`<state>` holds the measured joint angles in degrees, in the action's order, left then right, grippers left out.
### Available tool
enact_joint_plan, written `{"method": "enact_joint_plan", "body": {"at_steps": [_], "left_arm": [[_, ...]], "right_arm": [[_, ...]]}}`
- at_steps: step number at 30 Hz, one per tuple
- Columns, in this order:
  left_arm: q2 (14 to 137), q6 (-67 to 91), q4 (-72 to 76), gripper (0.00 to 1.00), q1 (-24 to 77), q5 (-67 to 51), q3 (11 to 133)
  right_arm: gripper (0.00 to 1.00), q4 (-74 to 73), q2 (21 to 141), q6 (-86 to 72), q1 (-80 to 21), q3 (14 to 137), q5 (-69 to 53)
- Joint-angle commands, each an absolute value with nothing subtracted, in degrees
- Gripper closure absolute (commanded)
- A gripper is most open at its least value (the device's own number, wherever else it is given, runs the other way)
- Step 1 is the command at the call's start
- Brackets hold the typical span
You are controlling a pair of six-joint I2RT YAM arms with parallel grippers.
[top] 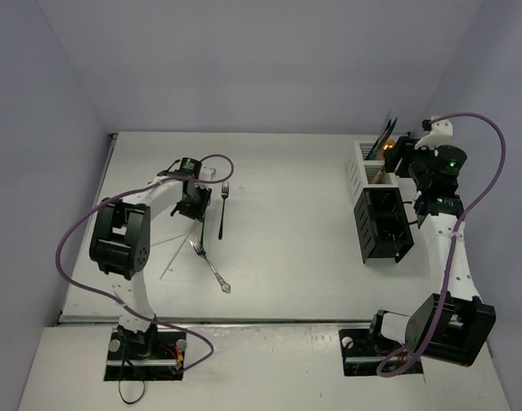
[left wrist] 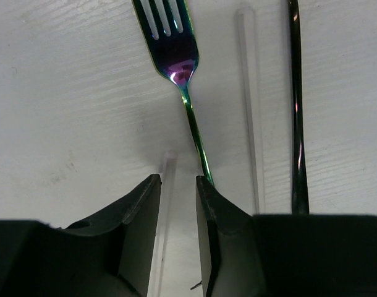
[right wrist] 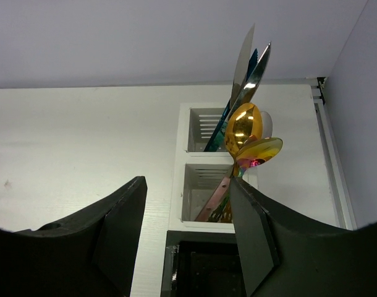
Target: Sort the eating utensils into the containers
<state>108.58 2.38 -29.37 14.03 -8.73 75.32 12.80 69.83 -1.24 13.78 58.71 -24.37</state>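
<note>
Currently the left gripper (left wrist: 177,180) sits low on the table at the left. Its jaws are narrowly apart and straddle a thin pale stick (left wrist: 169,170) lengthwise, the alignment a flat, slim item needs for a pinch. No clamping is visible yet. The teal-handled fork (left wrist: 176,59) runs against one finger, so closing may catch both. The right gripper (right wrist: 187,185) is parted and empty, facing the white container (right wrist: 179,161), which holds the gold spoon (right wrist: 244,127).

The iridescent fork (left wrist: 175,59) has its tine tips cropped.
</note>
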Motion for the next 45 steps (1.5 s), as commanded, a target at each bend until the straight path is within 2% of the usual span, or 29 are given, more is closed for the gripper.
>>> {"method": "enact_joint_plan", "body": {"at_steps": [1,11,28,32,35,40,45], "left_arm": [[103.06,3.84,-27.94,0.75,15.71,-4.51,75.82],[102.04,5.57,-28.01,0.74,17.2,-6.09,75.42],[111.75,6.88,-30.15,0.77,17.14,-7.72,79.18],[113.16,6.9,-30.67,0.89,17.14,-7.3,79.93],[113.23,7.02,-32.15,1.0,17.06,-5.61,81.46],[108.9,6.3,-33.64,1.0,16.07,-5.9,85.62],[99.2,5.8,-33.31,1.0,16.08,-10.24,88.28]], "right_arm": [[0.47,16.61,70.19,-0.44,13.45,58.94,-25.66],[0.48,16.61,69.77,0.65,13.36,57.76,-26.0],[0.49,16.61,70.15,0.7,13.27,58.88,-26.86],[0.51,16.61,69.96,0.48,12.31,59.5,-27.29],[0.51,16.61,69.37,1.02,8.13,60.75,-25.52],[0.49,16.12,69.62,-0.54,-0.78,64.44,-22.23],[0.47,15.56,73.65,-13.76,-7.9,69.6,-23.32]]}}
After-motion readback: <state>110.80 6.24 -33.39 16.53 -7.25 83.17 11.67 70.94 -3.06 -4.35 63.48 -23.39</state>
